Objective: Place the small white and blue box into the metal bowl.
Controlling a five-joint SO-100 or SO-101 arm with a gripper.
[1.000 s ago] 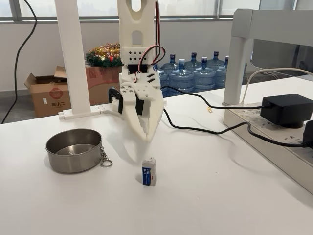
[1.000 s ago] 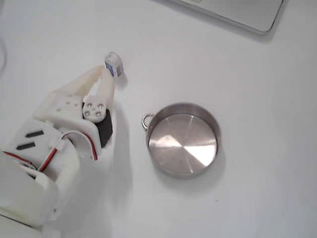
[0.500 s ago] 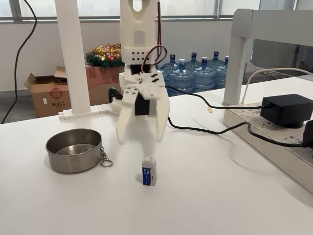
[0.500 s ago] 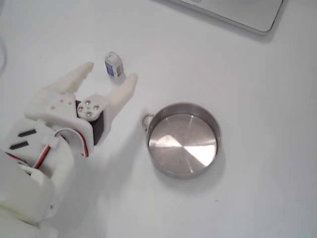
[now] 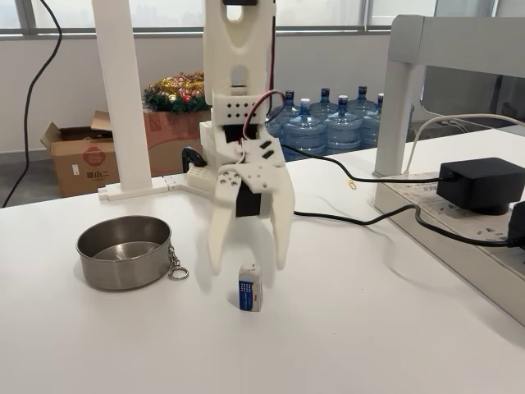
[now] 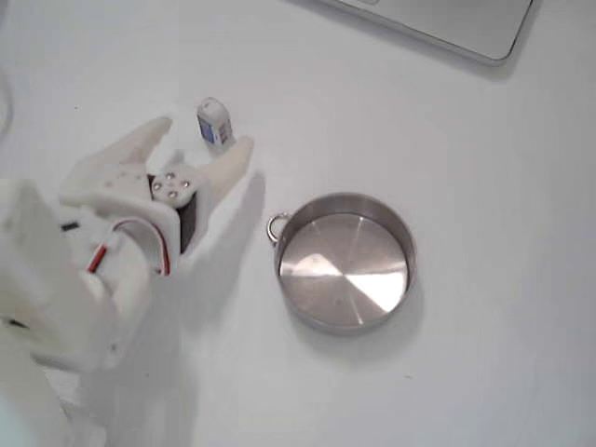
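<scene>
Small white and blue box [image 5: 250, 287] upright on the white bench [image 5: 369, 328], lower centre, white gripper [image 5: 248, 264] just above and behind it, fingers [image 6: 230, 166] spread wide, empty, metal bowl [image 5: 124, 251] at left, apart.

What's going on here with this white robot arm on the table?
The white arm's two-finger tool hangs open just behind the small white and blue box, which stands upright on the white table. Nothing is gripped. The round metal bowl, with a keyring chain on its rim, sits empty off to the left in the front fixed view.
</scene>
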